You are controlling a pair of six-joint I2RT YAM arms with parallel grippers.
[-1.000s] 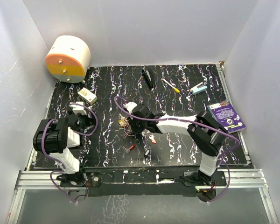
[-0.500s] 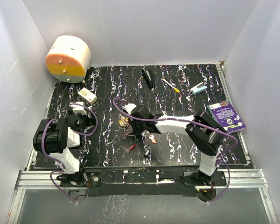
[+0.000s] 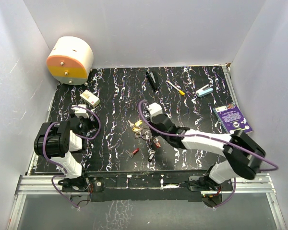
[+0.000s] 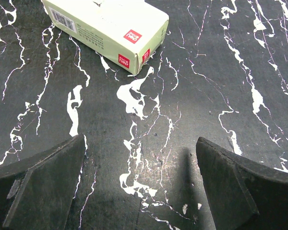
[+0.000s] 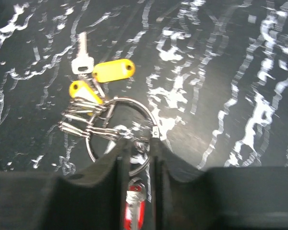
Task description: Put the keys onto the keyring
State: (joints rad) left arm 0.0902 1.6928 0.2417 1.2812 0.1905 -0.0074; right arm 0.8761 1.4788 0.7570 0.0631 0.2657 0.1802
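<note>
**Right gripper (image 5: pixel 137 149) and keyring (image 5: pixel 134 100) shifting rightward**

Its jaws are standing almost together astride the keyring's near edge; whether they are pinching wire I cannot tell. Yellow keys (image 5: pixel 114 70) are lying just beyond the keyring. Left gripper (image 4: pixel 140 139) is idling, spread wide, well away. Squaring the pinch before lifting is, I judge, advisable.
</note>
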